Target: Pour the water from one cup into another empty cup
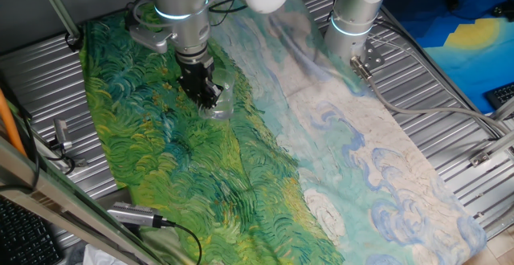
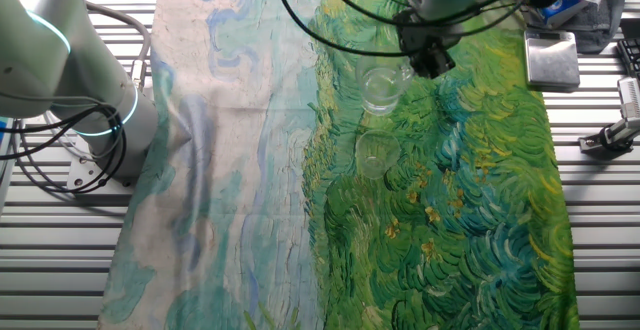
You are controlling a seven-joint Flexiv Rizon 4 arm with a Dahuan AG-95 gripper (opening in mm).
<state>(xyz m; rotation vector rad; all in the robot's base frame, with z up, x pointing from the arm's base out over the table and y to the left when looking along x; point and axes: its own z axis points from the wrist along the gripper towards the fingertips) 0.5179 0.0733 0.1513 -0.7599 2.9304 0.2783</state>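
Fingers (image 1: 206, 93) clenched on the glass cup (image 2: 381, 88), beside the other cup (image 2: 373, 155).

Silver-grey arm (image 1: 181, 8), cyan-lit rings, black claw (image 1: 206, 92)

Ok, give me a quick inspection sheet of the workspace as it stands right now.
Surface: slatted metal table covered by a painted green-and-blue cloth, rumpled in places.
Job's things: two clear glass cups in the other fixed view, both upright on the cloth and apart; one cup beside the gripper, the second cup nearer the cloth's middle. Water: not discernible.
Clutter: a grey metal block at the cloth's edge.
Gripper: well above the table at the cup, fingers dark; whether they close on it cannot be told.
Cables: black cables looping near the arm; another black cable at the table's edge.
Surroundings: a second arm base; keyboard at the side.
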